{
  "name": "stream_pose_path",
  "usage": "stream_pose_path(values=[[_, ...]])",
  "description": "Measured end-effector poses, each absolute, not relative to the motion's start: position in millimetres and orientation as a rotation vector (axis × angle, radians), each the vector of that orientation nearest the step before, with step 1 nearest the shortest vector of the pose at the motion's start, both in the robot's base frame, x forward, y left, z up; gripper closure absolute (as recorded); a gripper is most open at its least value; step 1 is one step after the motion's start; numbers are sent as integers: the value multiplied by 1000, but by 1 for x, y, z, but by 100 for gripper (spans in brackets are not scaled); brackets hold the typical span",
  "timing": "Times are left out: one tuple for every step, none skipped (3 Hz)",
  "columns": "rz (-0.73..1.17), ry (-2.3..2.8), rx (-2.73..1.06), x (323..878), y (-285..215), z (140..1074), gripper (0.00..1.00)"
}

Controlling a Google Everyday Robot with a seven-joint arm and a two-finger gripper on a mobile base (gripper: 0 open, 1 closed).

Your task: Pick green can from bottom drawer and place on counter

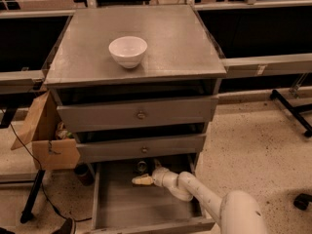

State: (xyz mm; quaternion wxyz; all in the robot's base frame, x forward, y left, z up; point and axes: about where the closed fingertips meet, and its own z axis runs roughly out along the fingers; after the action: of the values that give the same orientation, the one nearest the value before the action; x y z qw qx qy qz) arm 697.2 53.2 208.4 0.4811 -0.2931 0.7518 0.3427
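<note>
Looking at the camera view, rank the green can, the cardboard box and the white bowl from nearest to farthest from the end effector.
The end effector is inside the bottom drawer.
1. green can: just behind it, at the drawer's back.
2. cardboard box: beside the cabinet, on the picture's left.
3. white bowl: up on the counter.
</note>
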Motion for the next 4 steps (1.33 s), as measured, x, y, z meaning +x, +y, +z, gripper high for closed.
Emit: stream_pose_path(values=[[811, 1861, -714, 708, 58, 200, 0], [817, 1888, -741, 714, 73, 192, 19], [836, 1904, -753, 716, 85, 184, 49], [836, 1904, -753, 716, 84, 184, 74]])
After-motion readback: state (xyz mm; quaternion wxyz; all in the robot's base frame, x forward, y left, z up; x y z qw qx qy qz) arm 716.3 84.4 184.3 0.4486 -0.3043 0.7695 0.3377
